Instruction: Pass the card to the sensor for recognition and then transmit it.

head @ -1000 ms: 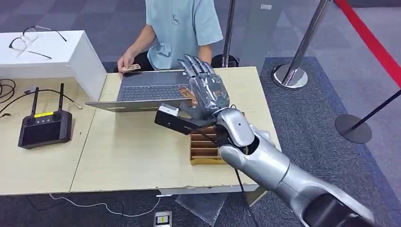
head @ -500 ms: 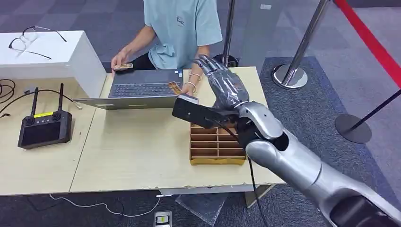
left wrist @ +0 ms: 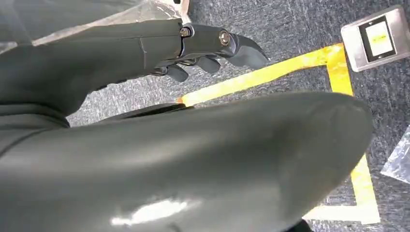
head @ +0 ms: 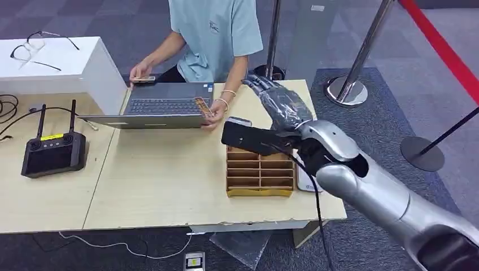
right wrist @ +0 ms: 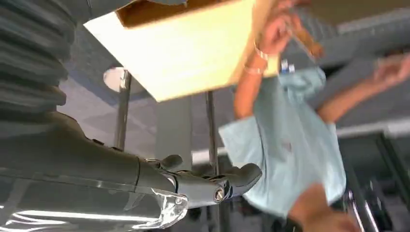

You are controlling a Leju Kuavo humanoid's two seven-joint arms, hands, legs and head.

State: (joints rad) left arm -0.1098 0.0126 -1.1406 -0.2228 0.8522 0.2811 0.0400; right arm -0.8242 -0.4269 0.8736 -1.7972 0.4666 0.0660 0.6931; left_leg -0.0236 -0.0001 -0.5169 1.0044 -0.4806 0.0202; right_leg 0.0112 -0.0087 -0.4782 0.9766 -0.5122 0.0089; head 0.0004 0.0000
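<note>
A: Right hand [head: 279, 104] status?
B: Empty, fingers apart and stretched forward, hovering over the far right part of the table [head: 158, 186]. In the right wrist view the same hand [right wrist: 212, 186] shows its thumb and fingers apart with nothing between them.
A: Card?
B: Card [head: 201, 105] is pinched in the person's hand [head: 213, 116], just above the near right corner of the laptop [head: 164, 107]. Apart from the robot hand, off to that hand's left.
A: Person's other hand?
B: Other hand [head: 141, 72] is at the table's far edge behind the laptop, holding a small flat item; can't tell what.
A: Sensor?
B: Can't pick it out for sure. A white device [head: 305, 179] lies flat near the right edge, mostly hidden by the arm.
A: What else is on the table?
B: Brown divided tray [head: 257, 175] on the right half, toward the near edge, beneath the wrist. Black controller [head: 53, 152] with two antennas on the adjoining table to the left.
A: Left hand?
B: Left hand [left wrist: 203, 46] hangs over grey carpet with yellow tape; fingers extended, only slightly bent, holding nothing.
</note>
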